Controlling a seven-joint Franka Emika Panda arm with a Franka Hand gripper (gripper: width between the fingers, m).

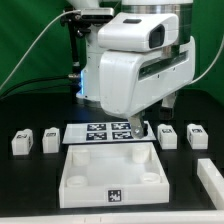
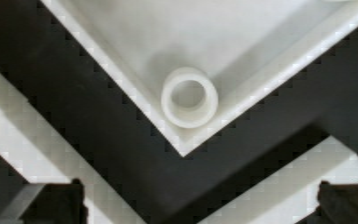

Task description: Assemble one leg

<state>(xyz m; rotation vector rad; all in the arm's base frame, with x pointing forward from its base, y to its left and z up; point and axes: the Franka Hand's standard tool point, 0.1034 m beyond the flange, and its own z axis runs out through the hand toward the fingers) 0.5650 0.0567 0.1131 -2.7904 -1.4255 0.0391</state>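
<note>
- Exterior view: the white panel lies flat on the black table with its walled side up. Just behind it sits the marker board.
- Exterior view: the legs all lie loose on the table, apart from the panel. One leg and a second leg are at the exterior view's left, and a third leg and a fourth leg are at its right. Another white piece shows at the right edge (cut off, so I cannot tell what it is).
- Exterior view: the gripper hangs over the marker board's right end, near the panel's far right corner and not far from the third leg. Both of its fingers show below the arm's bulky hand here.
- Wrist view: the camera looks down on a corner of the panel, with its round socket plainly empty. The fingertips sit far out toward opposite edges of the picture, spread wide with only black table and parts of white pieces lying on it between them — so the gripper carries nothing.
- Progress, as I judge it: nothing is assembled yet. No leg is gripped and no visible socket is filled — picking a leg, carrying it to a socket and seating it are all left.
</note>
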